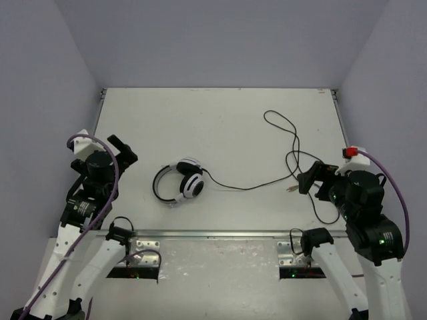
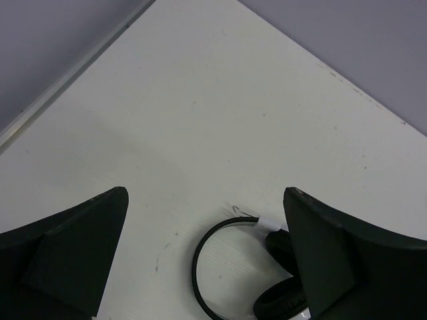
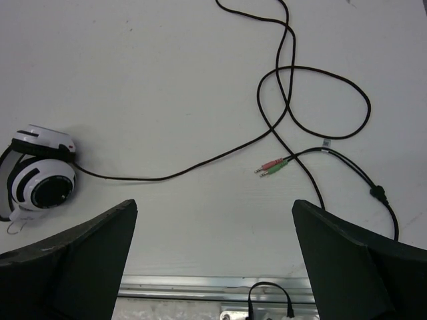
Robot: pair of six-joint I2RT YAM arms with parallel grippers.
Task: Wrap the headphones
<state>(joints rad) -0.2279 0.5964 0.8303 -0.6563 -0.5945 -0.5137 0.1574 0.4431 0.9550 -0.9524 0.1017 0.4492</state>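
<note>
The white-and-black headphones lie folded on the white table left of centre. They show in the left wrist view and the right wrist view. Their thin black cable runs right and loops near the right arm; it also shows in the right wrist view. It ends in pink and green plugs. My left gripper is open and empty, left of the headphones. My right gripper is open and empty above the table, near the plugs.
The table has grey walls on three sides. A metal rail runs along its near edge, with both arm bases below it. Purple robot cables hang on the arms.
</note>
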